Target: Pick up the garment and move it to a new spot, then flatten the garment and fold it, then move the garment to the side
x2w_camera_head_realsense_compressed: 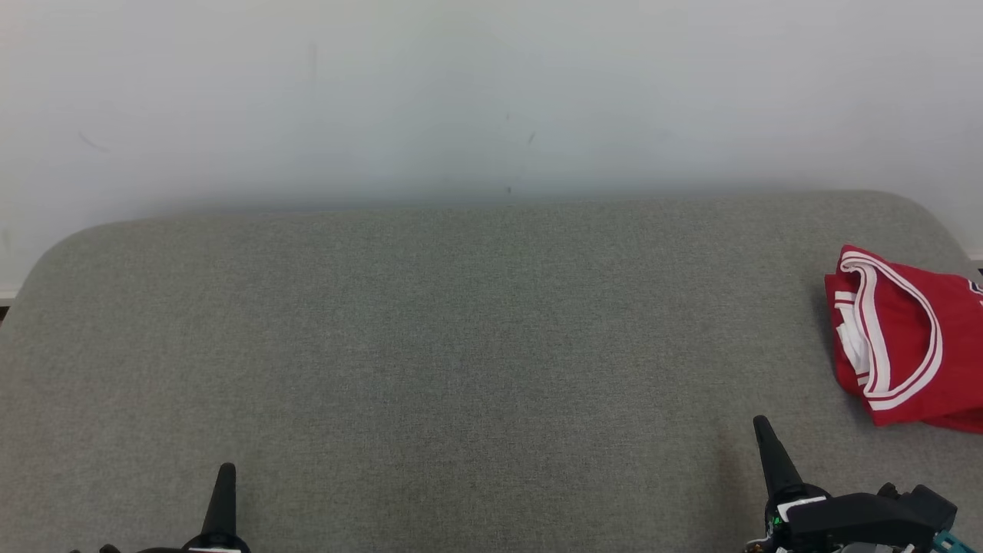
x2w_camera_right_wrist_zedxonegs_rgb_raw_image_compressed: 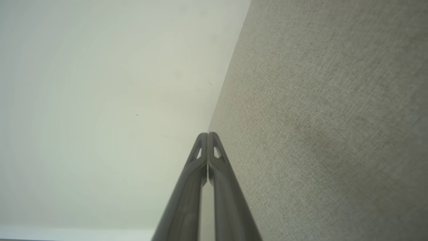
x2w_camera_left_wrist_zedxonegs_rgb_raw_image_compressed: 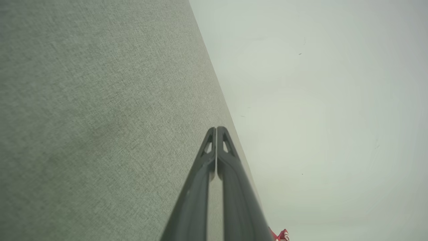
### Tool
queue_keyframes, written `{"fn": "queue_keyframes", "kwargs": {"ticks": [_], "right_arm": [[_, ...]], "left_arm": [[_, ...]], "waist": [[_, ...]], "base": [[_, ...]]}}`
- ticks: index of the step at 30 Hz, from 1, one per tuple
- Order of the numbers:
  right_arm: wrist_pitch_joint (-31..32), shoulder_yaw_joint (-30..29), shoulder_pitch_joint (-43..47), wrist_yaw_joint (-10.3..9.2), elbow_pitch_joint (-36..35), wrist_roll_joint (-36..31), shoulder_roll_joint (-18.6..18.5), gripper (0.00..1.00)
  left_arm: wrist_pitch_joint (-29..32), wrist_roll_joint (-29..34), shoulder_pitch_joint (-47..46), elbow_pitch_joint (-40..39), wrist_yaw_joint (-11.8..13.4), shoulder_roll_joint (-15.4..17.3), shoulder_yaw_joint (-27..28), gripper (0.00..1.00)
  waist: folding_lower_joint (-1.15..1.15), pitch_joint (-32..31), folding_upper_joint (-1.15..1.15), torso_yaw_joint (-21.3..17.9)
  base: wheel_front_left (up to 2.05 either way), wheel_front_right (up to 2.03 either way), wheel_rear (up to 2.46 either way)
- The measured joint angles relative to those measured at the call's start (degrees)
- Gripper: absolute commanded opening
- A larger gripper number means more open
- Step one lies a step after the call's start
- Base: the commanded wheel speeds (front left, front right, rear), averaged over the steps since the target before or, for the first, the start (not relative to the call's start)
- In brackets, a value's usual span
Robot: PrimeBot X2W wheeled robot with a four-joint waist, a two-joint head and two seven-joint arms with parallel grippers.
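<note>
The pale wall runs close behind the table, so any high lift or wide swing toward the back risks an arm or a trailing hem brushing it.

The table is covered in grey woven cloth. That cover is a hazard of its own. Fingertips driven down too hard could catch the weave and pinch the cover along with the clothing, or drag on it.

The red garment, trimmed in white bands, lies bunched or loosely folded at the far right of the table, near its rounded corner, and runs out past the right edge of the head view. Part of it is hidden, so I cannot tell how close it sits to the table's edge. A careless nudge or a sideways pull there could, I judge, send it sliding off. A grab at the top layer alone would likely peel the bundle open and leave the rest dragging.

The right claw hovers near the garment but apart from it, its fingers pressed together on nothing. Going in like that would only shove the cloth, so the jaws must part first.

The left claw is likewise together and empty, well apart from the garment across the table. A two-armed lift means a long reach, and a late arrival would leave one side sagging.
</note>
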Motion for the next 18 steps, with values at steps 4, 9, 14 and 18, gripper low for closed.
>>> {"fn": "queue_keyframes", "kwargs": {"ticks": [4,9,14,18], "right_arm": [[0.26,-0.09,-0.41,0.0,-0.05,2.2,0.0,0.0],[0.76,-0.15,-0.79,0.0,-0.09,4.43,0.0,0.0],[1.24,-0.21,-1.16,0.0,-0.15,6.86,0.0,0.0],[1.7,-0.3,-1.45,0.0,-0.2,8.73,0.0,0.0]], "left_arm": [[0.55,-1.6,-0.35,-0.04,-0.25,0.0,0.19,0.0],[1.13,-4.05,-0.73,-0.08,-0.53,0.01,0.35,0.0],[1.77,-6.31,-1.19,-0.14,-0.94,0.02,0.52,0.0],[2.19,-8.02,-1.53,-0.15,-1.01,0.03,0.63,0.0]], "waist": [[0.0,0.1,0.0,0.08],[0.0,0.22,0.0,0.18],[0.0,0.35,0.0,0.28],[0.0,0.45,0.0,0.36]], "base": [[0.0,0.0,0.0],[0.0,0.0,0.0],[0.0,0.0,0.0],[0.0,0.0,0.0]]}}
